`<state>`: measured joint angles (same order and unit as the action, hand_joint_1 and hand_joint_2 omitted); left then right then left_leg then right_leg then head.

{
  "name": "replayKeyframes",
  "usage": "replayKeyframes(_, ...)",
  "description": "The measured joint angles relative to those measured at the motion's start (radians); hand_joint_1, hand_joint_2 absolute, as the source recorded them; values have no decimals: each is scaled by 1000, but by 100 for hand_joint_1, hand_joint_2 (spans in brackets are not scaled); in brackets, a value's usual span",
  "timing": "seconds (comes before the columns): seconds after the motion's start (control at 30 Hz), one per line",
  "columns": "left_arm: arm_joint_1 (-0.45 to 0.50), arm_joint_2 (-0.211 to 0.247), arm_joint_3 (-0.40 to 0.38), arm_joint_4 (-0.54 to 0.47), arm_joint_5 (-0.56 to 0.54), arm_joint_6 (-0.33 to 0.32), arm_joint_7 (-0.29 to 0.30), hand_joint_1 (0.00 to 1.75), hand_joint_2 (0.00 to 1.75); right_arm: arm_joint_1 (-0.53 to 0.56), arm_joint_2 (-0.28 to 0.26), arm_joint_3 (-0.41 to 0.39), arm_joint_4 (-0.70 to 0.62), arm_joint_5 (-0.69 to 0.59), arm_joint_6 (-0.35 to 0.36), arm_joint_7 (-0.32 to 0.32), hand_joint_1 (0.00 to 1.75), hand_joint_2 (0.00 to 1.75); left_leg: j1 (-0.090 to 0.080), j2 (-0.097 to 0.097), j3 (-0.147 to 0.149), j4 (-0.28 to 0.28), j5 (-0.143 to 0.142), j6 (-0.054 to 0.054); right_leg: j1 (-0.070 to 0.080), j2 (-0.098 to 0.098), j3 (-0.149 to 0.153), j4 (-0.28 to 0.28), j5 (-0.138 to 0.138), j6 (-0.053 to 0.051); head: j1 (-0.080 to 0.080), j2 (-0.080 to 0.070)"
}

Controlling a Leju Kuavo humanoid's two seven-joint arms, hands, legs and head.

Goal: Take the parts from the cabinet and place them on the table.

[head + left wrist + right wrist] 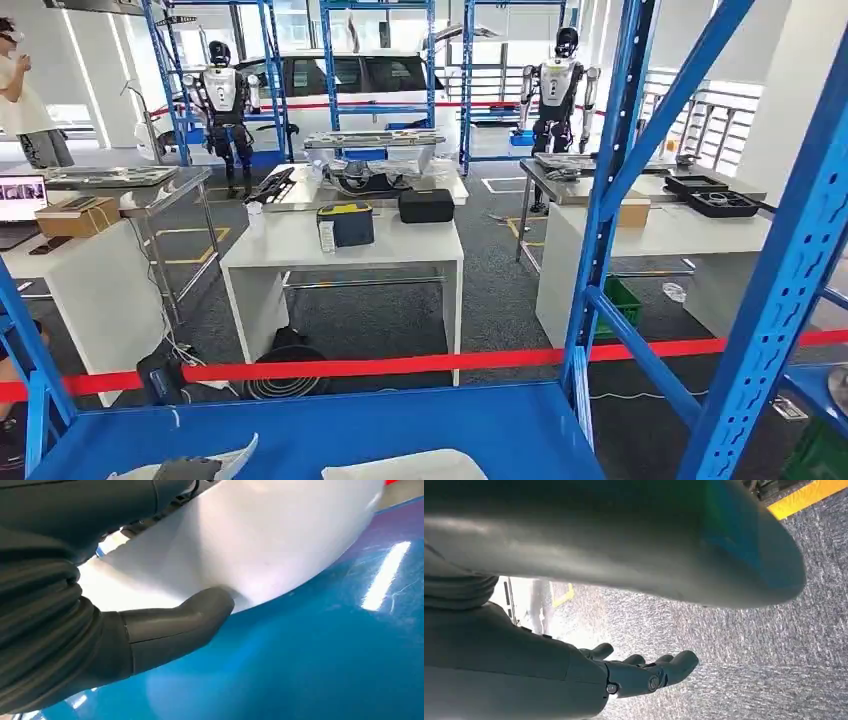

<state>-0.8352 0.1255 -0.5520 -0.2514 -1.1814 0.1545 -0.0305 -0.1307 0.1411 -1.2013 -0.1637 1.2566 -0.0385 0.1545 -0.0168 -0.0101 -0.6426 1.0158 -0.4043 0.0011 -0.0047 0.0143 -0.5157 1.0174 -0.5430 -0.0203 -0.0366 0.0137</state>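
Left hand (pixel 188 467) is seen at the bottom left of the head view, closed on a white part (pixel 222 458). In the left wrist view the thumb (pixel 200 615) is pressed against the part's (pixel 260 540) lower edge, with darker fingers over its top side, so the part is judged gripped. Its long axis appears to run left-right along the shelf (pixel 330 425). Whether it is lifted off the shelf cannot be told.

Right hand (pixel 644 672) is held over grey carpet, fingers apart, nothing in it.

A second white part (pixel 405 466) lies at bottom centre on the same shelf, just right of the first; the left hand is judged nearer to it.

Beyond: red tape (pixel 400 365), then a white table (pixel 340 250) at frame centre, well apart from the shelf. Carrying is judged the remaining work.
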Motion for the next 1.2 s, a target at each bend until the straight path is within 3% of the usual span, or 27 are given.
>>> replayKeyframes(0.33,1,7,0,0,-4,-3,-17,175,175,-3,0,0,0,2,0,3,0,0,0,0,0,0,0,0,0,0,0,0,0,0,0,0)
replayKeyframes(0.53,4,6,0,-1,-26,72,-56,175,175,-2,0,0,0,-5,-6,0,0,0,0,0,0,0,0,0,0,0,0,0,0,0,0,0)
replayKeyframes(0.67,4,-18,31,-9,97,181,-161,175,175,7,2,-13,0,-33,-24,-6,0,0,0,-1,0,0,0,0,-2,-1,0,0,0,0,0,0)
replayKeyframes(0.77,1,-48,139,-34,304,170,-294,175,175,15,5,-26,0,-36,-26,-11,0,0,0,-1,0,0,0,0,-2,-1,-1,0,0,0,0,0)
replayKeyframes(0.87,-11,-69,229,-68,440,131,-427,175,175,17,7,-27,0,-35,-23,-16,0,0,0,0,0,0,0,0,-2,-1,0,0,0,0,0,0)
replayKeyframes(0.97,-14,-81,297,-126,517,79,-467,175,175,20,8,-32,0,-35,-21,-18,0,0,0,2,1,0,0,0,-2,0,0,0,0,0,0,0)
replayKeyframes(1.2,-18,-92,376,-184,541,68,-475,175,175,24,8,-34,0,-35,-22,-18,0,0,1,0,1,0,0,0,-2,0,0,0,0,0,0,0)
